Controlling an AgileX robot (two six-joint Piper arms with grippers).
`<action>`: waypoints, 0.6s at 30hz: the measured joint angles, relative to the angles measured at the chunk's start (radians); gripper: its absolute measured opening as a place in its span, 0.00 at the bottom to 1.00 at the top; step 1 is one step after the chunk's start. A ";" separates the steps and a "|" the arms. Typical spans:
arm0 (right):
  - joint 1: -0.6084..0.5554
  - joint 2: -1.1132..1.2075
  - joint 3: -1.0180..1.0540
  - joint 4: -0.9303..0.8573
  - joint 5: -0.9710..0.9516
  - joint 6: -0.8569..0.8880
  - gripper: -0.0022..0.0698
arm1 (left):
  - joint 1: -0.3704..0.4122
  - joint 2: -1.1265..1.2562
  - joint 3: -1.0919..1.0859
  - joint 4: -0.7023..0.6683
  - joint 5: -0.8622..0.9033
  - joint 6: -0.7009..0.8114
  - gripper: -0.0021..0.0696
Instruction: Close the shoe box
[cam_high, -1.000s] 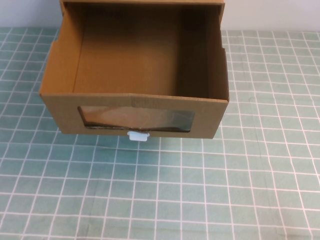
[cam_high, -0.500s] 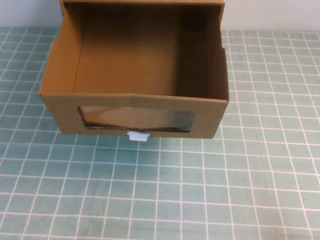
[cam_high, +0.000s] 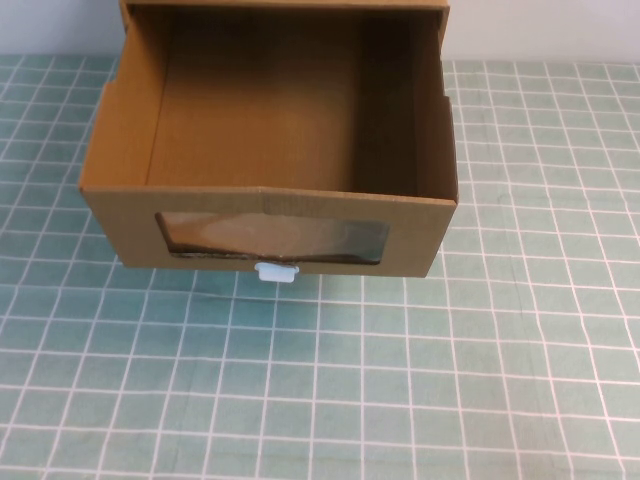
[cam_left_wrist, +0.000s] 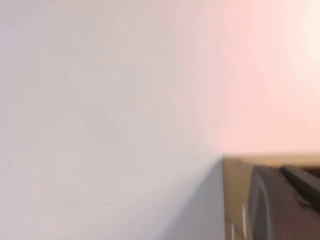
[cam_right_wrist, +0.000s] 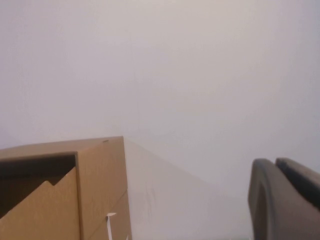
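While its drawer stands pulled out and empty, the shoe box hides its rear; left gripper and right gripper show only edges beside it, grip state untellable.

shoe box on the table, drawer pulled out toward the robot, pull tab below its window

The shoe box is running off the high view's top edge; each hand is showing only a dark sliver.
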 joint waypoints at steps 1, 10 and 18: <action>0.000 0.000 0.000 0.000 -0.006 0.000 0.01 | 0.000 0.000 0.000 0.000 -0.014 0.000 0.02; 0.000 0.000 0.000 0.000 -0.008 0.000 0.01 | 0.000 0.000 0.000 -0.006 -0.035 0.000 0.02; 0.000 0.000 0.000 0.000 -0.012 0.000 0.01 | 0.000 0.000 0.000 -0.006 -0.073 -0.004 0.02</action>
